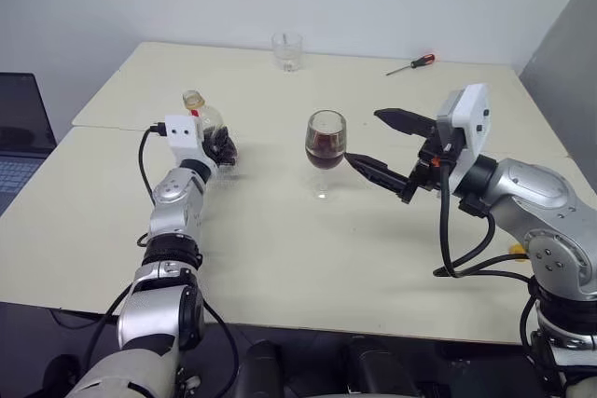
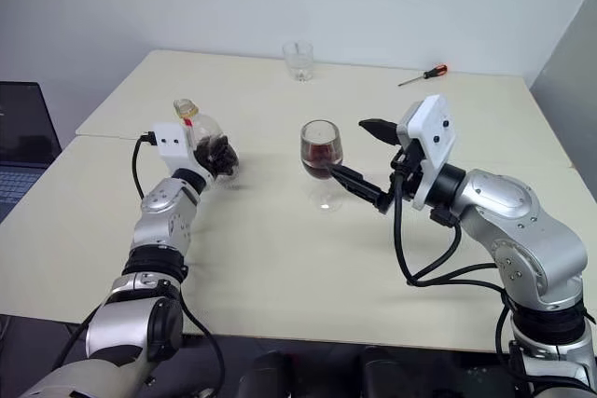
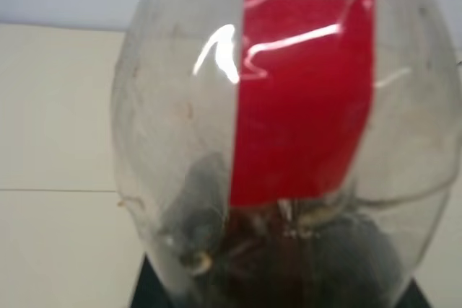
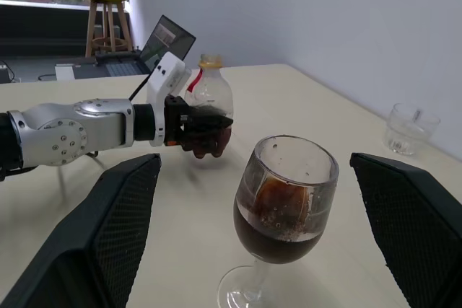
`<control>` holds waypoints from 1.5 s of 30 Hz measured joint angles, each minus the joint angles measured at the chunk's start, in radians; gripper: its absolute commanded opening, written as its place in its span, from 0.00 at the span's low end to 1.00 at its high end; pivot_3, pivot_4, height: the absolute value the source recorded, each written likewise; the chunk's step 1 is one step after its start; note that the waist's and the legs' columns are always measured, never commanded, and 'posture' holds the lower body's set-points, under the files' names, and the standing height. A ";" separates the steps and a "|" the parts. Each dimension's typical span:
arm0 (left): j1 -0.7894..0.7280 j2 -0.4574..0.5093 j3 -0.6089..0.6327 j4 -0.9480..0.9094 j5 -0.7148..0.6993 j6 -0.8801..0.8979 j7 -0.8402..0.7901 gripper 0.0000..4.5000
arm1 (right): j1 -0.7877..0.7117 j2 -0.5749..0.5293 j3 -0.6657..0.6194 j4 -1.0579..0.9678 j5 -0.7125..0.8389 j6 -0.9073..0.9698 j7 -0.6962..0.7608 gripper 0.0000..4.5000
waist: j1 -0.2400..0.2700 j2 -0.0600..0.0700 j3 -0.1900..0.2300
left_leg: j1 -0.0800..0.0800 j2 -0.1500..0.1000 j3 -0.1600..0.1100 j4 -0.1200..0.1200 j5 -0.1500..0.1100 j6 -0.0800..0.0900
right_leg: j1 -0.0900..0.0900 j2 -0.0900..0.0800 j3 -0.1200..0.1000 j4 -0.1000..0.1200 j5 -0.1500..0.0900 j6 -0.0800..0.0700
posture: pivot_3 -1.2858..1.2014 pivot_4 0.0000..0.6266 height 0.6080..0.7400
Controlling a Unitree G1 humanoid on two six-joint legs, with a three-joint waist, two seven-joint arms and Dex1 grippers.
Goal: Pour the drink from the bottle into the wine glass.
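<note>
**Glass filled, bottle upright at table's left**

The wine glass stood mid-table, its bowl holding the dark drink. The right gripper flanked it with fingers spread wide, one finger low beside the bowl. The left gripper held the bottle upright. A tumbler and a screwdriver lay at the far edge.

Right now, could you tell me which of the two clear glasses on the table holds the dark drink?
The wine glass, the stemmed one between the right gripper's open fingers. The bottle at the left gripper still holds some dark drink, and the tumbler at the far edge is empty.
</note>
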 measured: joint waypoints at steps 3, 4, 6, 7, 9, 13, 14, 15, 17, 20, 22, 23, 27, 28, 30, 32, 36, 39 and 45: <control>0.027 -0.020 0.001 -0.005 0.000 -0.015 0.002 0.75 | -0.004 0.000 0.002 0.000 0.000 0.001 0.001 1.00 | -0.002 0.000 0.000 | 0.000 0.000 0.000 0.000 0.000 0.000 | 0.000 0.000 0.000 0.000 0.000 0.000 | 0.52 0.24 1.00; 0.037 -0.025 0.001 -0.008 0.000 -0.017 0.007 0.81 | -0.004 0.000 0.003 0.000 0.000 0.002 0.002 1.00 | -0.002 0.000 0.000 | 0.000 0.000 0.000 0.000 0.000 0.000 | 0.000 0.000 0.000 0.000 0.000 0.000 | 0.52 0.24 1.00; 0.055 -0.030 0.002 -0.015 0.000 -0.018 0.019 0.95 | -0.004 -0.001 0.005 -0.001 0.000 0.002 0.003 1.00 | -0.003 0.000 0.000 | 0.000 0.000 0.000 0.000 0.000 0.000 | 0.000 0.000 0.000 0.000 0.000 0.000 | 0.52 0.24 1.00; 0.066 -0.032 0.002 -0.023 0.000 -0.019 0.021 0.99 | -0.004 -0.001 0.005 -0.001 0.001 0.003 0.005 1.00 | -0.003 0.000 0.000 | 0.000 0.000 0.000 0.000 0.000 0.000 | 0.000 0.000 0.000 0.000 0.000 0.000 | 0.52 0.24 1.00; 0.084 -0.034 0.001 -0.043 0.000 -0.018 0.021 0.99 | -0.005 -0.002 0.006 -0.001 0.001 0.004 0.007 1.00 | -0.003 0.000 0.000 | 0.000 0.000 0.000 0.000 0.000 0.000 | 0.000 0.000 0.000 0.000 0.000 0.000 | 0.52 0.24 1.00; 0.095 -0.033 -0.013 -0.073 0.003 -0.015 0.014 0.99 | -0.012 -0.002 0.010 0.000 0.002 0.004 0.017 1.00 | -0.003 0.000 0.000 | 0.000 0.000 0.000 0.000 0.000 0.000 | 0.000 0.000 0.000 0.000 0.000 0.000 | 0.52 0.24 1.00; 0.098 -0.033 -0.017 -0.081 0.004 -0.015 0.012 0.99 | -0.014 -0.002 0.011 0.000 0.002 0.004 0.019 1.00 | -0.003 0.000 0.000 | 0.000 0.000 0.000 0.000 0.000 0.000 | 0.000 0.000 0.000 0.000 0.000 0.000 | 0.52 0.24 1.00; 0.099 -0.032 -0.019 -0.086 0.005 -0.014 0.008 0.99 | -0.016 -0.002 0.011 0.000 0.002 0.004 0.021 1.00 | -0.003 0.000 0.000 | 0.000 0.000 0.000 0.000 0.000 0.000 | 0.000 0.000 0.000 0.000 0.000 0.000 | 0.52 0.24 1.00; 0.106 -0.028 -0.020 -0.098 0.005 -0.010 -0.001 0.99 | -0.016 -0.002 0.012 0.000 0.002 0.004 0.023 1.00 | -0.003 0.000 0.000 | 0.000 0.000 0.000 0.000 0.000 0.000 | 0.000 0.000 0.000 0.000 0.000 0.000 | 0.52 0.24 1.00; 0.133 -0.020 -0.026 -0.155 0.005 0.016 -0.011 0.99 | -0.018 -0.002 0.015 0.003 0.001 0.004 0.029 1.00 | -0.004 0.000 0.000 | 0.000 0.000 0.000 0.000 0.000 0.000 | 0.000 0.000 0.000 0.000 0.000 0.000 | 0.52 0.24 1.00; 0.163 -0.008 -0.028 -0.208 0.003 0.037 -0.023 0.99 | -0.021 -0.005 0.019 0.009 0.001 0.004 0.039 1.00 | -0.004 0.000 0.000 | 0.000 0.001 0.000 0.000 0.000 0.000 | 0.000 0.000 0.001 0.000 0.000 0.000 | 0.52 0.24 1.00; 0.183 -0.003 -0.028 -0.249 0.000 0.055 -0.025 0.99 | -0.022 -0.009 0.021 0.015 0.001 0.004 0.045 1.00 | -0.005 0.000 0.000 | 0.000 0.001 0.000 -0.001 0.000 0.000 | 0.000 0.000 0.001 0.000 0.000 0.000 | 0.52 0.24 1.00; 0.274 0.026 -0.017 -0.460 -0.040 0.158 -0.037 0.99 | -0.028 -0.023 0.022 0.042 -0.001 -0.003 0.070 1.00 | -0.004 0.000 0.000 | 0.000 0.002 0.000 -0.001 0.000 0.000 | 0.000 0.000 0.001 0.000 0.000 0.000 | 0.52 0.24 1.00; 0.290 0.037 -0.016 -0.514 -0.056 0.190 -0.047 0.99 | -0.029 -0.026 0.022 0.049 -0.001 -0.005 0.078 1.00 | -0.004 0.000 0.000 | 0.000 0.002 0.000 -0.001 0.000 0.000 | 0.000 0.000 0.001 0.000 0.000 0.000 | 0.52 0.24 1.00; 0.319 0.061 -0.015 -0.606 -0.088 0.248 -0.070 0.99 | -0.032 -0.030 0.023 0.066 -0.002 -0.010 0.094 1.00 | -0.004 0.000 0.000 | 0.000 0.001 0.000 0.000 0.000 0.000 | 0.000 0.000 0.001 0.000 0.000 0.000 | 0.52 0.24 1.00; 0.367 0.122 -0.012 -0.731 -0.148 0.341 -0.124 0.99 | -0.038 -0.043 0.022 0.102 -0.008 -0.028 0.118 1.00 | -0.006 0.000 0.000 | 0.001 0.002 -0.001 -0.001 0.000 0.000 | 0.000 0.000 0.001 -0.001 0.000 0.000 | 0.52 0.24 1.00; 0.415 0.229 0.025 -0.873 -0.244 0.459 -0.217 0.99 | -0.040 -0.074 0.019 0.175 -0.019 -0.056 0.158 1.00 | -0.006 0.000 0.000 | 0.001 0.002 0.000 -0.001 0.000 0.000 | 0.000 0.000 0.001 -0.001 -0.002 0.003 | 0.52 0.24 1.00; 0.449 0.313 0.040 -0.948 -0.313 0.540 -0.293 0.99 | -0.046 -0.098 -0.003 0.245 -0.028 -0.074 0.180 1.00 | -0.006 0.000 0.000 | 0.001 0.002 -0.001 -0.001 0.000 0.000 | 0.000 0.000 0.001 -0.002 -0.002 0.003 | 0.52 0.24 1.00; 0.463 0.427 0.067 -1.070 -0.448 0.687 -0.400 0.99 | -0.046 -0.142 -0.056 0.357 -0.070 -0.094 0.188 1.00 | -0.005 0.000 0.000 | 0.001 0.002 -0.001 -0.002 0.000 0.000 | 0.000 0.000 0.002 -0.002 -0.003 0.003 | 0.52 0.24 1.00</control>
